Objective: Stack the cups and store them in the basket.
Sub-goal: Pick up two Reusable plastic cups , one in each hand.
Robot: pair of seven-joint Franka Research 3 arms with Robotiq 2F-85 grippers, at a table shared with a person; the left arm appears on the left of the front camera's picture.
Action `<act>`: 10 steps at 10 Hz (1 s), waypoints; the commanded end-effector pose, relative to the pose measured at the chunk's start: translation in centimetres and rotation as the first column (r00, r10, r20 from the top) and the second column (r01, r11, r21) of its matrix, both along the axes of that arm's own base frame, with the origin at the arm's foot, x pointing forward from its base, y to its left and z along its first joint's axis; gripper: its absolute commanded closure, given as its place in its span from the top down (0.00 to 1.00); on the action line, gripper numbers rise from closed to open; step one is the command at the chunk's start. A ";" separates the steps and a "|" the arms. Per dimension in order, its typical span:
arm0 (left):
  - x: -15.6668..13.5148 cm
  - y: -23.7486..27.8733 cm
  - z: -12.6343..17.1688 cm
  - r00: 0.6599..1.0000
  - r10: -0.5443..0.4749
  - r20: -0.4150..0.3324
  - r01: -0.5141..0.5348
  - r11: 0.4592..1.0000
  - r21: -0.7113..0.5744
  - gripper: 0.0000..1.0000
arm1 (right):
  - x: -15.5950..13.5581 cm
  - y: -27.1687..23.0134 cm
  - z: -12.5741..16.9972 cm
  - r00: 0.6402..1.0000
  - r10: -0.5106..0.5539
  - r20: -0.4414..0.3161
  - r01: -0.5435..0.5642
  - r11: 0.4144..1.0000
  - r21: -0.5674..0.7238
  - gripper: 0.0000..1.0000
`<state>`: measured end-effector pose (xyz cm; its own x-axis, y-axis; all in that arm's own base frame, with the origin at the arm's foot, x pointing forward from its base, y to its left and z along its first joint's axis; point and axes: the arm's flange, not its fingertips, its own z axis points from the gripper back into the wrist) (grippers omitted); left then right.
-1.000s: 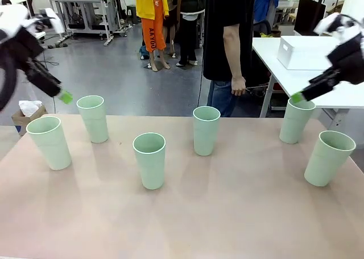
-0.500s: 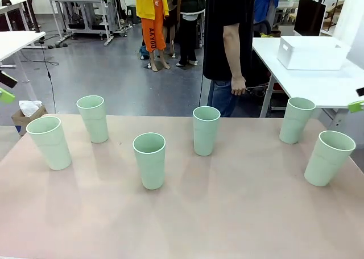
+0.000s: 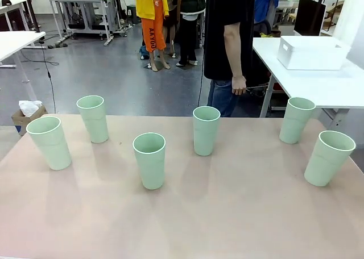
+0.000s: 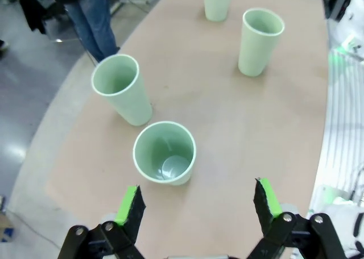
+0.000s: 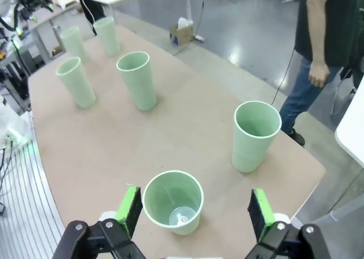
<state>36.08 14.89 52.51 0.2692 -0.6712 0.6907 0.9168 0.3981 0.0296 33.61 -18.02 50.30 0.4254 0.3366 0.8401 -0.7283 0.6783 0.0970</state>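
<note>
Left gripper (image 4: 197, 191) hangs spread wide above a cup (image 4: 164, 153) — apart.

Six upright mint cups (image 3: 149, 159) stand apart; basket (image 3: 311, 53) far right.

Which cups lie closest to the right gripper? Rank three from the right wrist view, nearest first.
1. Nearest cup: just ahead of the open right gripper, low in the view.
2. Edge cup: farther out, on the side where the person stands.
3. Middle cup: farther still, toward the table's centre.
</note>
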 end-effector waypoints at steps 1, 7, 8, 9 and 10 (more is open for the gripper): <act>0.2 1.2 -1.1 1.000 -0.020 0.013 0.021 0.998 -0.058 1.00 | -0.1 -1.2 -0.4 0.999 0.032 0.034 -0.033 0.999 0.036 1.00; -0.6 1.7 -1.4 0.998 -0.037 0.045 0.042 0.992 -0.120 1.00 | -0.8 -1.6 0.1 0.998 0.019 0.060 -0.023 0.998 0.063 1.00; -0.8 1.8 -1.4 0.997 -0.042 0.066 0.051 0.990 -0.133 1.00 | -0.9 -1.6 0.1 0.998 0.017 0.060 -0.021 0.998 0.065 1.00; -1.1 1.9 -1.0 0.994 -0.052 0.101 0.067 0.986 -0.155 1.00 | -0.9 -1.7 0.2 0.998 0.018 0.065 -0.023 0.997 0.069 1.00; -1.3 1.8 -0.8 0.993 -0.050 0.110 0.067 0.985 -0.158 1.00 | -0.8 -1.5 0.2 0.998 0.022 0.066 -0.026 0.997 0.069 1.00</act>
